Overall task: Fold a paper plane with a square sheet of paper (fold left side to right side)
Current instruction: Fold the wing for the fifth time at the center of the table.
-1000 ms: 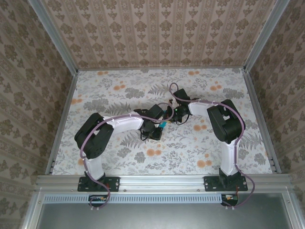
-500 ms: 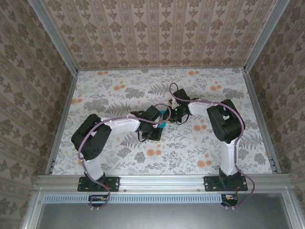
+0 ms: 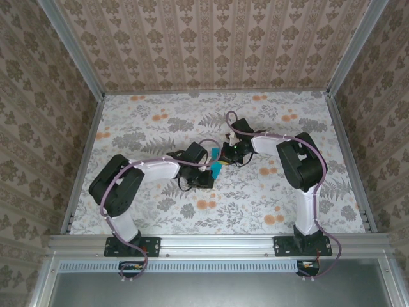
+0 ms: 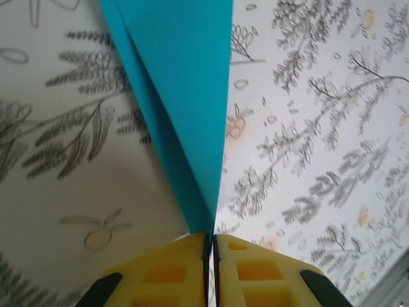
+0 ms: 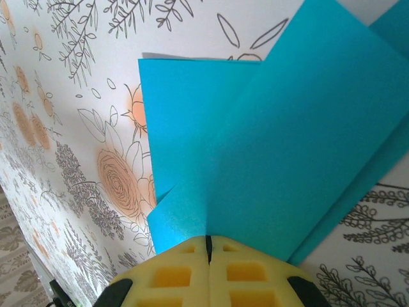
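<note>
Paper plane [image 4: 185,77] | pointed tip pinched in left fingers [image 4: 167,274], long axis straight out from them | right fingers [image 5: 171,276] clamp folded edge

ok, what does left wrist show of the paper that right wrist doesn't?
Left wrist: the folded paper narrows to a point pinched in the left gripper, jaws shut, with mostly grey leaf print on the table around it.
Right wrist: wide overlapping flaps with a square corner at the left, beside a large orange flower, held in the right gripper, jaws shut.
Both: turquoise paper caught between shut yellow jaws, with the floral table behind.
</note>
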Action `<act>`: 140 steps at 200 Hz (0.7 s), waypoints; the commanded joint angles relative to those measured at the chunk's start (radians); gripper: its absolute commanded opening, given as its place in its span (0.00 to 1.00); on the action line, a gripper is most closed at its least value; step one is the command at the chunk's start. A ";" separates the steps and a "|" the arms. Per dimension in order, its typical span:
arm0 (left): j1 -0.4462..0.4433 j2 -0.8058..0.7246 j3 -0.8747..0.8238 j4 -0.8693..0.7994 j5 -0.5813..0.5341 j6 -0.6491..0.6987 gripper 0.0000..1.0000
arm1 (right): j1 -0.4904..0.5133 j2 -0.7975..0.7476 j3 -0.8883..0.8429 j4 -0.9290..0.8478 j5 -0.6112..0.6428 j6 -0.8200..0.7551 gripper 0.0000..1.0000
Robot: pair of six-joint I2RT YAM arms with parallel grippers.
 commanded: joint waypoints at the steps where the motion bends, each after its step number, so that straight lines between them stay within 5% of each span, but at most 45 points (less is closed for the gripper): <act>1: 0.018 -0.089 -0.011 -0.076 0.047 0.027 0.14 | -0.005 0.061 -0.006 -0.076 0.064 -0.011 0.00; 61: 0.026 -0.040 0.042 0.043 0.183 0.009 0.14 | -0.006 0.060 -0.009 -0.072 0.057 -0.013 0.00; 140: 0.022 0.126 0.087 0.084 0.145 0.027 0.14 | -0.006 0.065 -0.004 -0.087 0.062 -0.019 0.00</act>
